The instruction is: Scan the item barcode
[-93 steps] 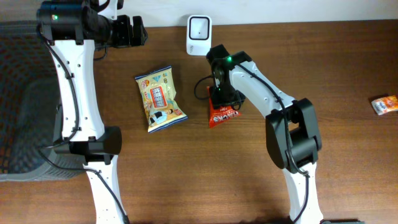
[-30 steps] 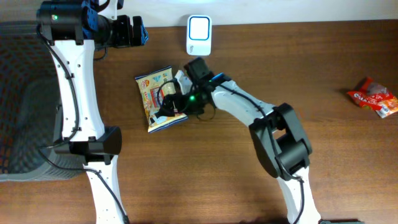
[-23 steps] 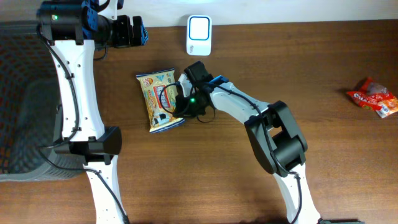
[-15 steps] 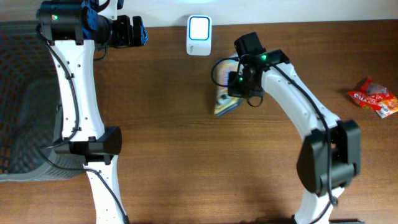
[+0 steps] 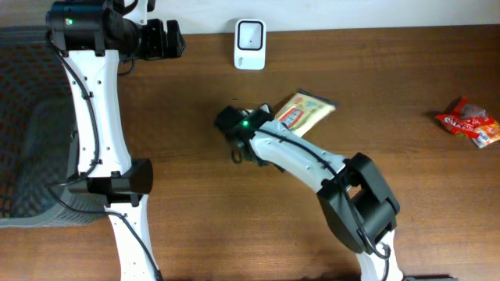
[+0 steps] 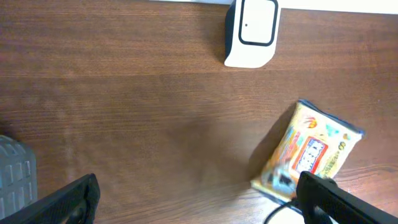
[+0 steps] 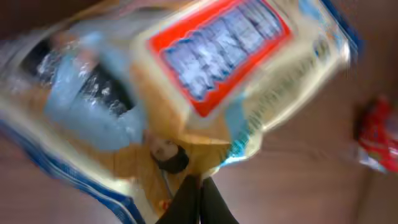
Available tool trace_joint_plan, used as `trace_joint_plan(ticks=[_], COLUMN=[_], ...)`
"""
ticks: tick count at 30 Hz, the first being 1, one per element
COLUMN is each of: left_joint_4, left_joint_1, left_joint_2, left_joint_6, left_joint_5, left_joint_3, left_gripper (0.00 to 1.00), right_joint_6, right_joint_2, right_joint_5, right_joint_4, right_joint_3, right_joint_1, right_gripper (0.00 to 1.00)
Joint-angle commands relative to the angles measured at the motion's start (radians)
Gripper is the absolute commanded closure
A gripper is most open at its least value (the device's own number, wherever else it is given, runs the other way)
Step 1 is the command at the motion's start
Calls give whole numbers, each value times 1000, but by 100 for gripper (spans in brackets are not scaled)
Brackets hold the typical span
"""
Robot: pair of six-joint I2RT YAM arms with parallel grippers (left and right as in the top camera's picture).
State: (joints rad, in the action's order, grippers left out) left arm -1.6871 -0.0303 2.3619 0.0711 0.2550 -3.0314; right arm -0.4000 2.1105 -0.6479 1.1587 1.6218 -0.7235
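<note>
**A:** Where's the snack packet?
**B:** Mid-table, near the scanner, off to its right and nearer the robot. Printed face up. It's lifted off the table.
**A:** Jaws?
**B:** Right gripper: fingers together, pinching the packet's edge film. Left gripper: spread wide, holding nothing, back-left corner.
**A:** Handling?
**B:** Looks light, soft, crinkly. It likely flops from an edge pinch, and slick film may slip. Best hold is a flat end seam, clear of the barcode. Avoid the puffed middle, since the contents probably crush.
</note>
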Motion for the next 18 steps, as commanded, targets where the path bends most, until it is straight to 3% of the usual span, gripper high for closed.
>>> trace_joint_plan(ticks=[1,2,4,5,7,8,15,18], left_joint_4=[-1,-1,-1,-1,-1,-1,-1,-1], left_joint_1=[7,7,7,7,7,7,7,7], left_joint_2=[-11,-11,-11,-11,-11,-11,-11,-11], left_joint_6=[-13,-13,-13,-13,-13,-13,-13,-13], left_joint_5=[8,8,8,8,8,8,8,8], left_joint_3=[-3,-3,-3,-3,-3,-3,-3,-3], left_gripper=[1,1,1,1,1,1,1,1], right_joint_6=[-223,-271,-215,-123,229,253,103,102], right_joint_2=[-29,-43,-48,-45,-44,-44,58,124], right_joint_5=[-153,-125,98,229,609,601,224,167], right_joint_4=[177,198,122,73,-64,-91,-275,-285], right_joint_3=[81,106,123,121,121,121,17,17], right_joint_1=[5,27,137,179,261,267,180,180], right_gripper=[95,49,3,2,1,1,5,29])
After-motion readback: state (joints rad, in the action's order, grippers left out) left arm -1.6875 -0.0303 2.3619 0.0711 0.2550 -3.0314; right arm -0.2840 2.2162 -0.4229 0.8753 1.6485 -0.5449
